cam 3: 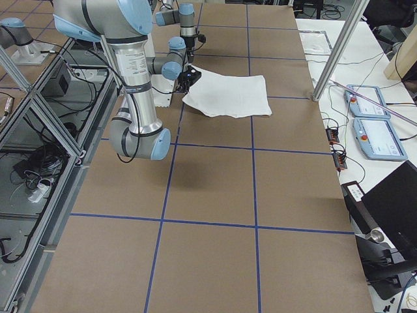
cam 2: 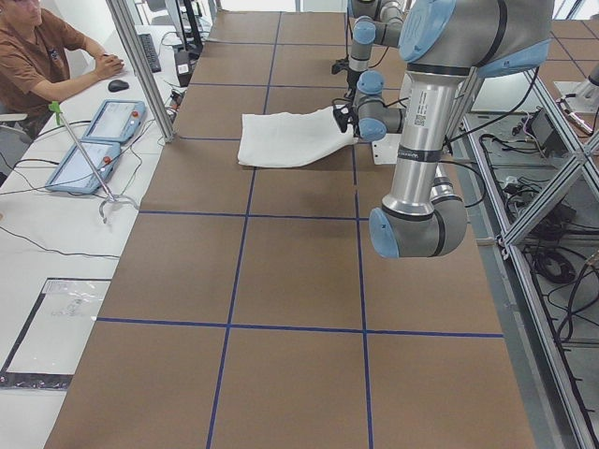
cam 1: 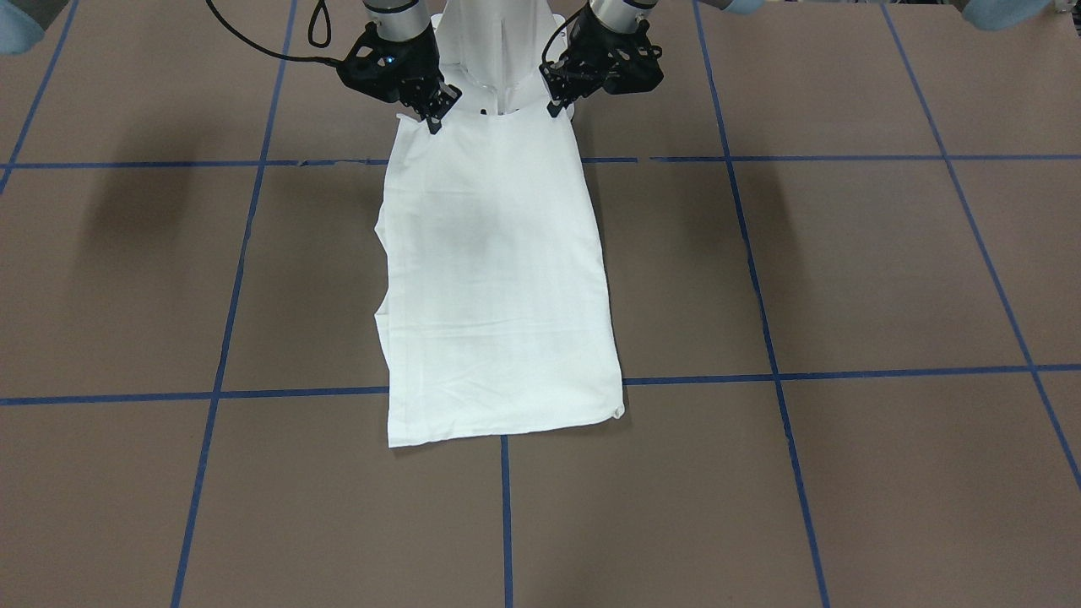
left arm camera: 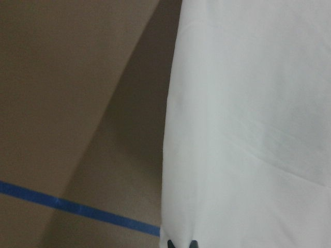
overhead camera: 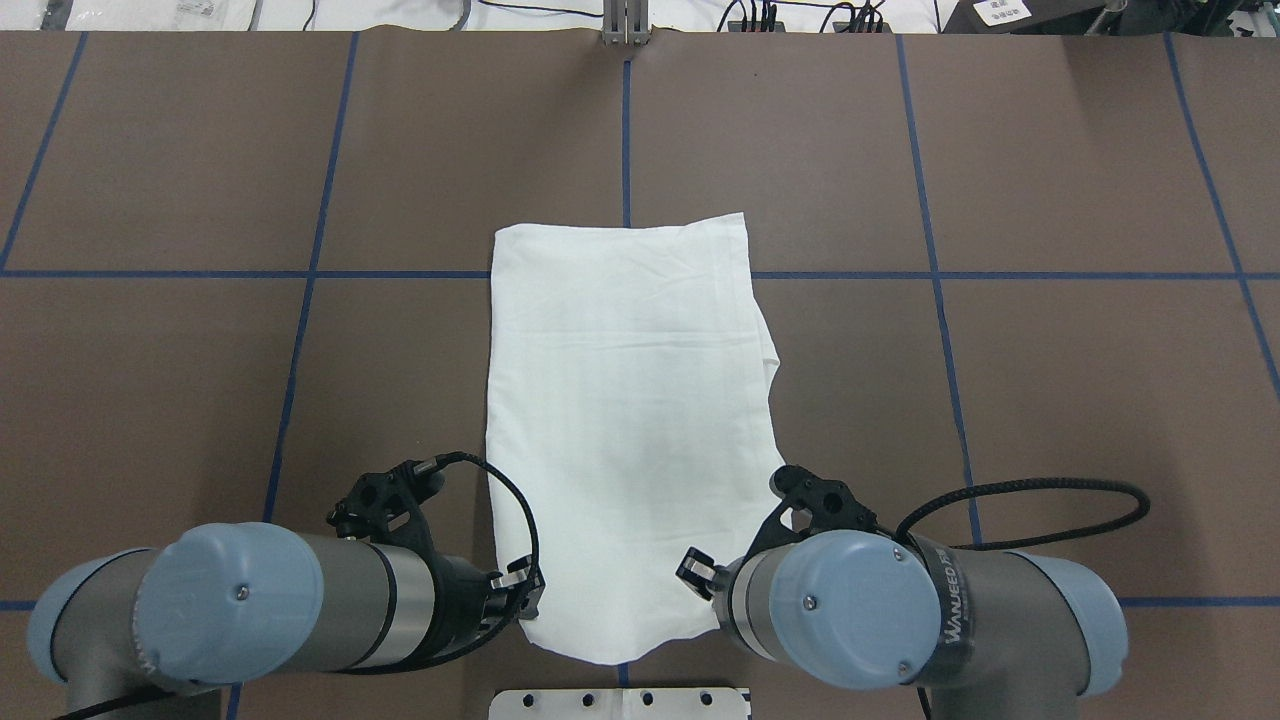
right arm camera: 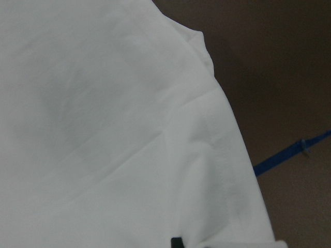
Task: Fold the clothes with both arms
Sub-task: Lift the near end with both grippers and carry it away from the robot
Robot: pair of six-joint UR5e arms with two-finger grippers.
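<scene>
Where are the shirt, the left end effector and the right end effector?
shirt [overhead camera: 620, 400], overhead exterior view, middle of the cloth.
left end effector [cam 1: 559, 105], exterior front-facing view, between fingertips.
right end effector [cam 1: 439, 111], exterior front-facing view, between fingertips.

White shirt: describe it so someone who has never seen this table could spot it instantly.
Start at the brown table gridded with blue tape. In its middle lies the white shirt, folded into a long strip. It is the only cloth there.
</scene>
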